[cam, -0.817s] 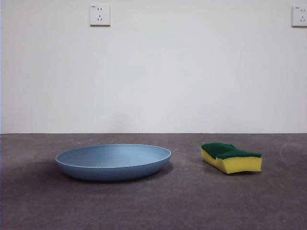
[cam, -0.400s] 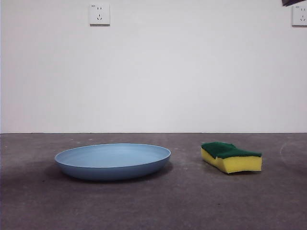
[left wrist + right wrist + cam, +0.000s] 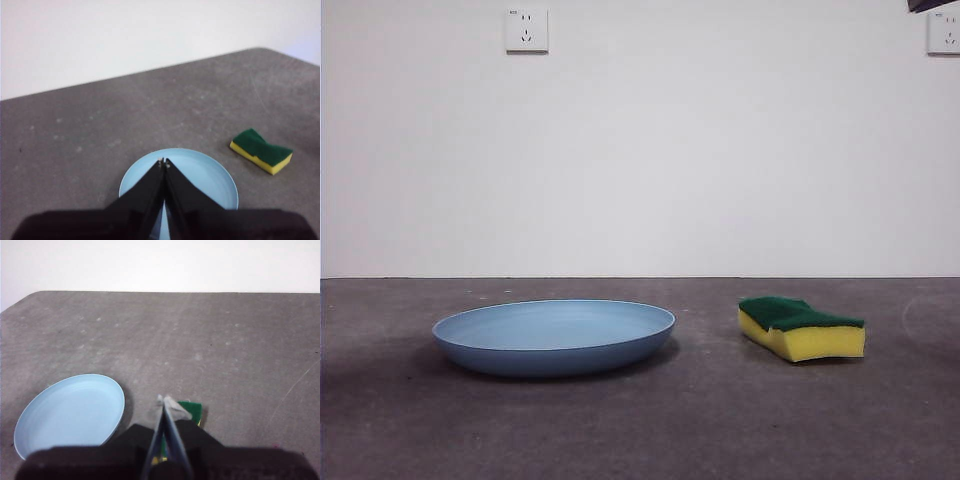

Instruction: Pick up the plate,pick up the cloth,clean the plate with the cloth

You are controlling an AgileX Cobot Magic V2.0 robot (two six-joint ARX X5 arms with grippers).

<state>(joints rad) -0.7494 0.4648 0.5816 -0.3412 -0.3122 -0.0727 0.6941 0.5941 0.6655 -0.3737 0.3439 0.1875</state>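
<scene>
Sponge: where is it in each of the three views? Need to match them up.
Front view: the sponge lies flat on the table, apart from and right of the plate.
Left wrist view: sponge at the right, beyond the plate.
Right wrist view: sponge mostly hidden behind the right gripper.
Shared landmark: the plate.

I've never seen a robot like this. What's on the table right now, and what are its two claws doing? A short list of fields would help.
plate: wide light-blue round plastic plate, flat on the grey table
sponge: yellow foam block with green scouring top, beside the plate, apart from it
left gripper: shut, above the plate, holding nothing
right gripper: shut, above the sponge, holding nothing
task progress: nothing picked up yet
</scene>
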